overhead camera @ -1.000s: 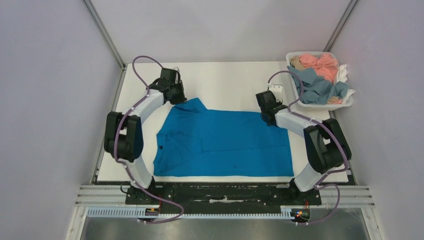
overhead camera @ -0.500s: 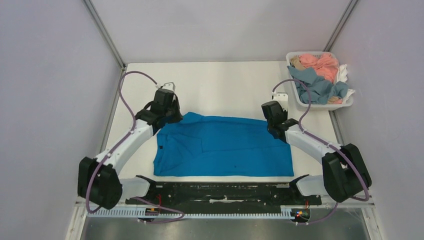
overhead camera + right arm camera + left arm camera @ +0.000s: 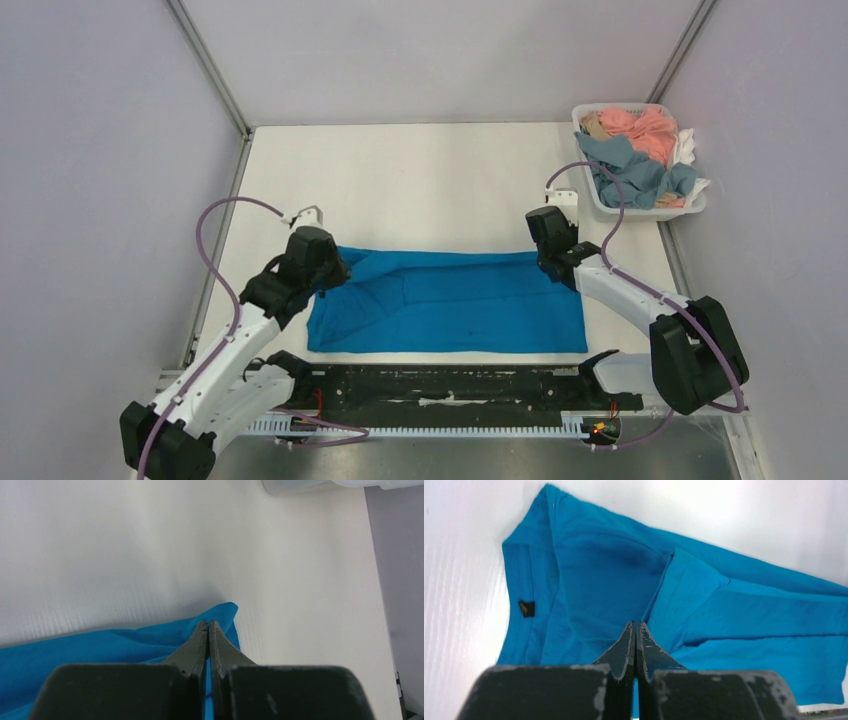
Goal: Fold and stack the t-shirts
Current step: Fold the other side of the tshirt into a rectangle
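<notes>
A blue t-shirt (image 3: pixel 450 300) lies across the near half of the white table, its far part folded toward the near edge. My left gripper (image 3: pixel 325 268) is shut on the shirt's far left edge; in the left wrist view the gripper (image 3: pixel 636 625) shows its jaws closed with blue cloth (image 3: pixel 744 615) between them. My right gripper (image 3: pixel 548 258) is shut on the far right corner; in the right wrist view the gripper (image 3: pixel 208 624) shows its jaws closed on the blue corner (image 3: pixel 220 615).
A white basket (image 3: pixel 690 208) at the far right holds several crumpled garments, pink (image 3: pixel 640 128) and grey-blue (image 3: pixel 630 170). Grey walls stand to the left and right of the table (image 3: pixel 430 170). A black rail (image 3: pixel 440 385) runs along the near edge.
Both grippers have pulled the shirt's far edge toward the near side, the left one farther. The blue shape has shrunk to a narrower band.
</notes>
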You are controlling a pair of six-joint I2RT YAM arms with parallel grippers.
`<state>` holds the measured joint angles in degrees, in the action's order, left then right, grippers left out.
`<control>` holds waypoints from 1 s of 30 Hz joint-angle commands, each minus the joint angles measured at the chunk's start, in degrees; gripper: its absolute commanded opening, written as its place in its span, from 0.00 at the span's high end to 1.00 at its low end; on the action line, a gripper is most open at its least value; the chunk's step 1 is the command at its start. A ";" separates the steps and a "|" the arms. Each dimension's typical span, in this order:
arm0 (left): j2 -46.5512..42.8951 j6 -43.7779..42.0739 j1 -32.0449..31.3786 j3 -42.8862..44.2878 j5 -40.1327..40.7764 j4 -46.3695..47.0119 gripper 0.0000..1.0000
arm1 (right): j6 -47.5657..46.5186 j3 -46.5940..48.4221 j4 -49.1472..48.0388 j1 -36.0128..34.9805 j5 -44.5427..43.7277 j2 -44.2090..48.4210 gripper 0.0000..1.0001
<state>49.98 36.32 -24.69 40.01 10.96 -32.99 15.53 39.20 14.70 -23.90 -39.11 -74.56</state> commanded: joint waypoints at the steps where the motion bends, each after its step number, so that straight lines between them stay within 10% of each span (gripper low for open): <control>1: -5.20 7.03 -1.11 -3.39 1.09 -3.71 0.98 | -0.68 -0.26 -0.09 -0.10 -2.69 0.59 1.00; 13: -12.35 17.83 -3.71 -12.70 -7.42 -8.96 0.98 | 1.70 -5.36 0.49 -0.18 -1.29 1.85 0.99; 23: -23.43 21.23 -4.14 -13.41 -17.71 -13.38 0.25 | 13.71 -11.41 14.61 -0.14 -0.61 8.31 0.30; 27: -21.67 17.16 -4.14 -8.52 -14.84 -11.98 0.22 | 12.05 -11.41 15.19 -0.17 0.25 16.72 0.03; 30: -14.97 14.06 -4.14 -6.47 -14.32 -5.94 0.21 | 7.66 -12.29 8.79 -0.18 3.47 22.82 0.02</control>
<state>28.86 54.85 -28.73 29.36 -3.31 -46.50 25.93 27.07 28.86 -23.90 -38.26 -58.30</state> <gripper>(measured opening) 0.785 0.973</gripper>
